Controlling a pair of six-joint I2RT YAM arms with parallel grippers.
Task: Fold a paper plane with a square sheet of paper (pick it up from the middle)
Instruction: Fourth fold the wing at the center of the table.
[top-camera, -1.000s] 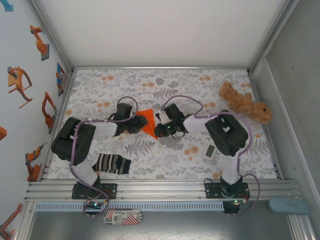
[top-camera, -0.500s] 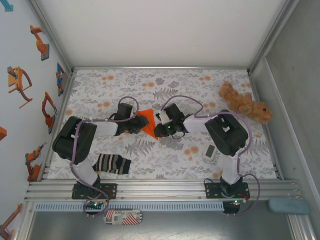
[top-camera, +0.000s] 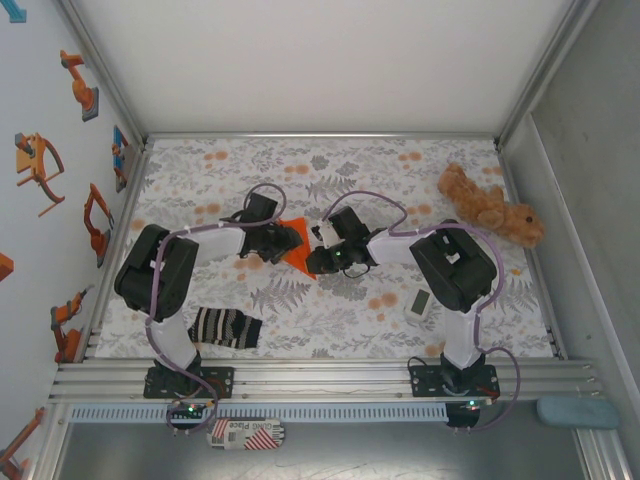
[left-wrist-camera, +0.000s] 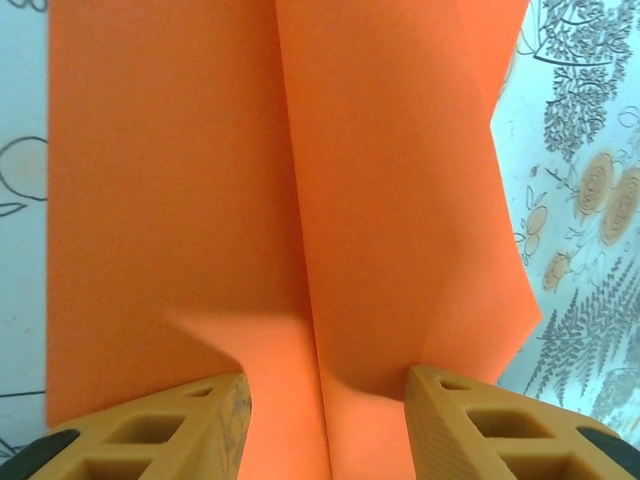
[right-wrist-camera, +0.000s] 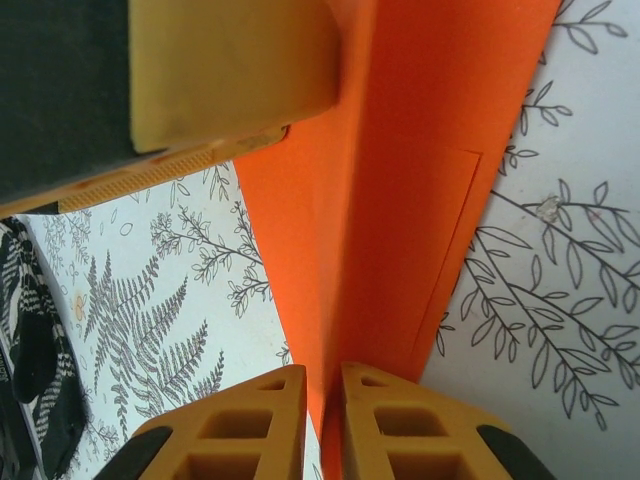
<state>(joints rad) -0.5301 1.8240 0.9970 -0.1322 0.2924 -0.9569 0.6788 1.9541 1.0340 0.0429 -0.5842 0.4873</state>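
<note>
The orange sheet of paper (top-camera: 293, 243) lies folded along a centre crease in the middle of the table, between both grippers. My left gripper (top-camera: 281, 240) reaches over its left side. In the left wrist view the paper (left-wrist-camera: 190, 200) spreads flat beneath that gripper (left-wrist-camera: 328, 385), which is open, its fingers wide apart on either side of the crease. My right gripper (top-camera: 316, 250) meets the paper from the right. In the right wrist view the raised fold of the paper (right-wrist-camera: 400, 150) runs into the narrow gap of the right gripper (right-wrist-camera: 325, 385), whose fingers (right-wrist-camera: 395, 420) stand slightly parted.
A striped black-and-white sock (top-camera: 225, 327) lies near the left arm's base. A brown plush toy (top-camera: 490, 207) sits at the far right, and a small white device (top-camera: 420, 303) lies by the right arm. The floral tablecloth (top-camera: 330, 320) is bare at the back.
The left gripper has turned slightly over the paper, and its jaws have widened. The right jaws have eased apart slightly around the fold.
</note>
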